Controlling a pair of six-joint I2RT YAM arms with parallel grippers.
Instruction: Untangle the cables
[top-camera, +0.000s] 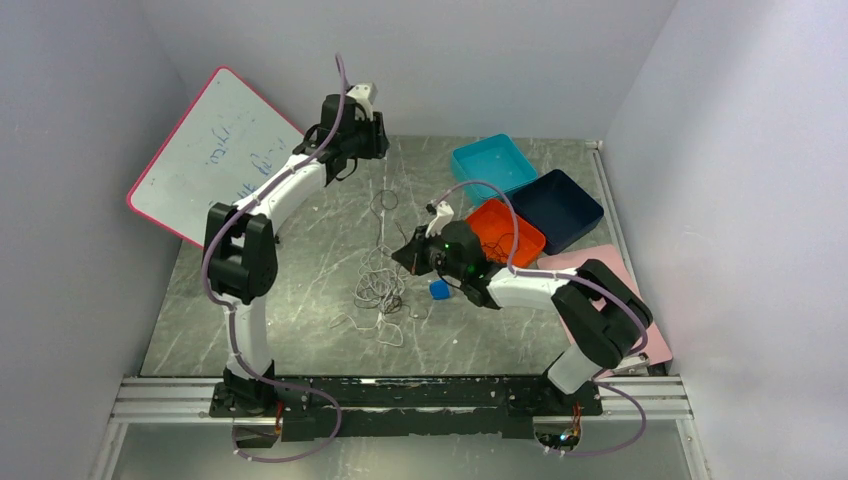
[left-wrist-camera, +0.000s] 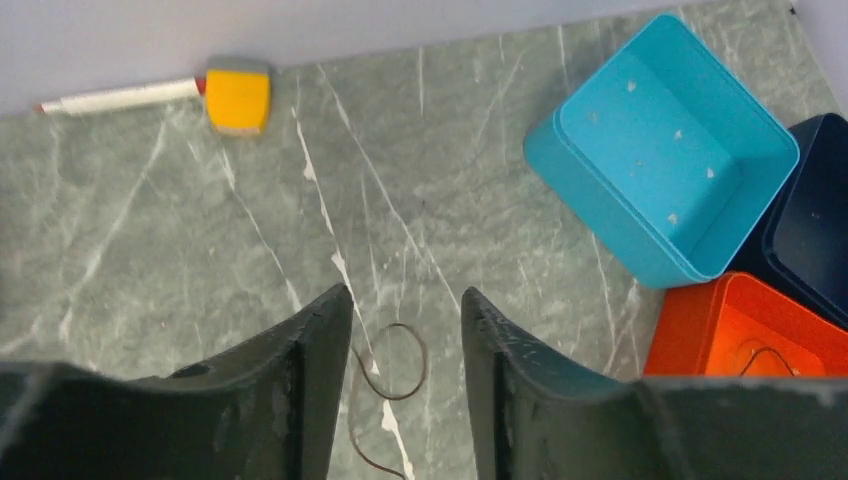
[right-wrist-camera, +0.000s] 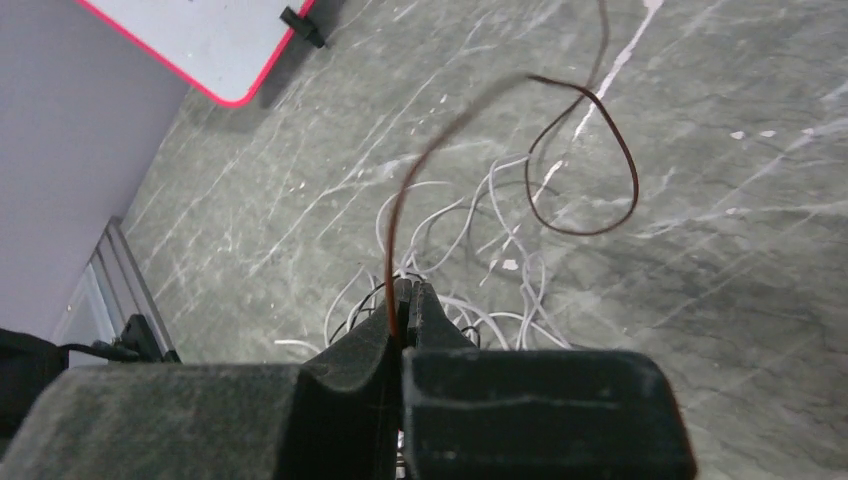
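Cables (top-camera: 380, 285): one tangle, mid-desk (top-camera: 300, 300); open desk left of it. Trays (left-wrist-camera: 590, 215): three, right of it. Left claw (left-wrist-camera: 405, 300) spread; right claw (right-wrist-camera: 410, 300) pinching one dark cable (right-wrist-camera: 636, 180).

The cables (top-camera: 378, 285) lie in the middle of the desk (top-camera: 300, 330), a cube (top-camera: 438, 289) just right of them. A whiteboard (top-camera: 215, 150) leans at the far left. Three trays (top-camera: 492, 163) cluster at the far right, a mat (top-camera: 580, 256) in front of them.

Overhead view, wrist close-ups, shared table (top-camera: 300, 300)
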